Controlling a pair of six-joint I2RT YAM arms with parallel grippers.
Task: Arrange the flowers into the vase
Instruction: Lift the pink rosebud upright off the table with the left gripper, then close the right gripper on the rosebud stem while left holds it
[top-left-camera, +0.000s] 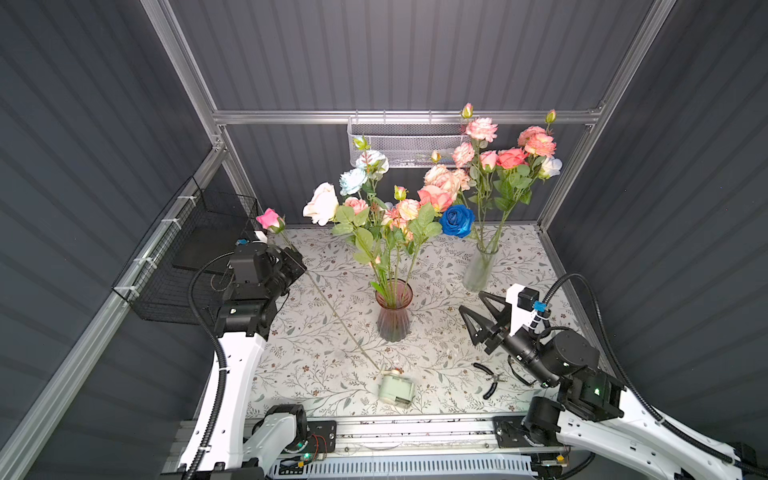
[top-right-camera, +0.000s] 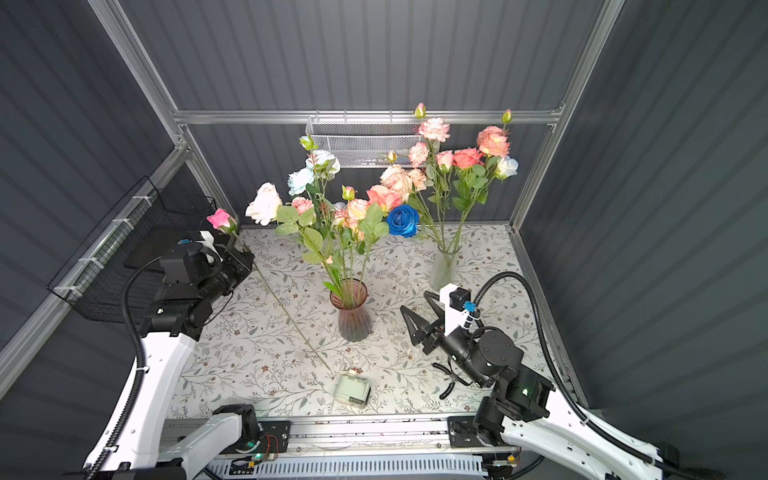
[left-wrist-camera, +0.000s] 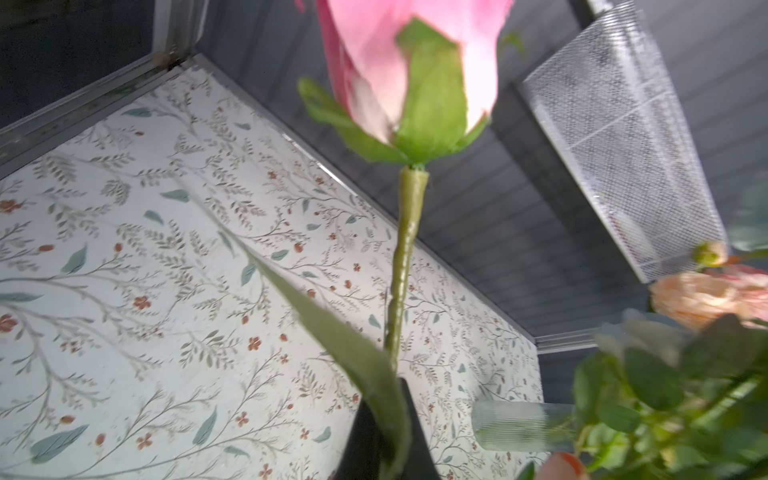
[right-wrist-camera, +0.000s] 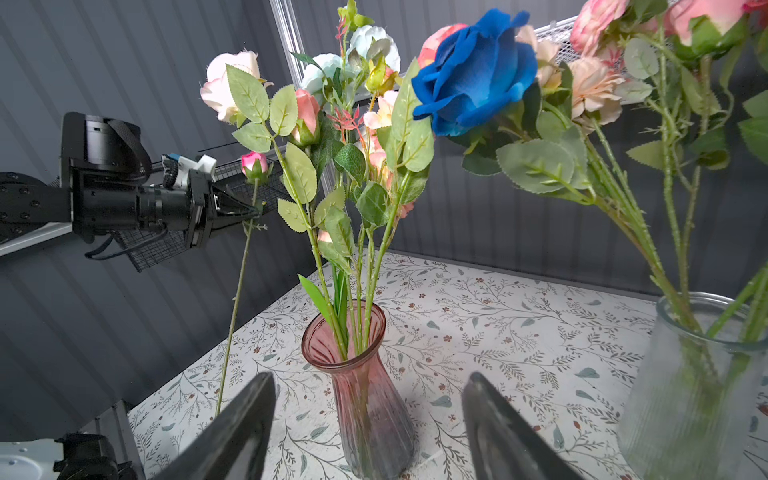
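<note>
A pink glass vase (top-left-camera: 393, 311) (right-wrist-camera: 361, 386) stands mid-table with several leafy flowers (top-left-camera: 374, 208) in it. My left gripper (top-left-camera: 296, 254) (right-wrist-camera: 253, 212) is shut on the stem just under a pink rose (top-left-camera: 269, 219) (left-wrist-camera: 411, 62). The rose is held upright to the left of the vase, and its long bare stem (top-left-camera: 340, 320) slants down to the table. My right gripper (top-left-camera: 471, 301) (right-wrist-camera: 370, 376) hovers open to the right of the vase, facing it, with nothing between its fingers. A deep blue rose (top-left-camera: 457, 220) leans from the bunch in a clear glass vase (top-left-camera: 480, 266).
A pale green device (top-left-camera: 396, 390) lies near the front edge by the stem's end. Black-handled pliers (top-left-camera: 490, 380) lie under my right arm. A black wire basket (top-left-camera: 187, 257) hangs on the left wall and a silver mesh basket (top-left-camera: 407, 141) on the back wall.
</note>
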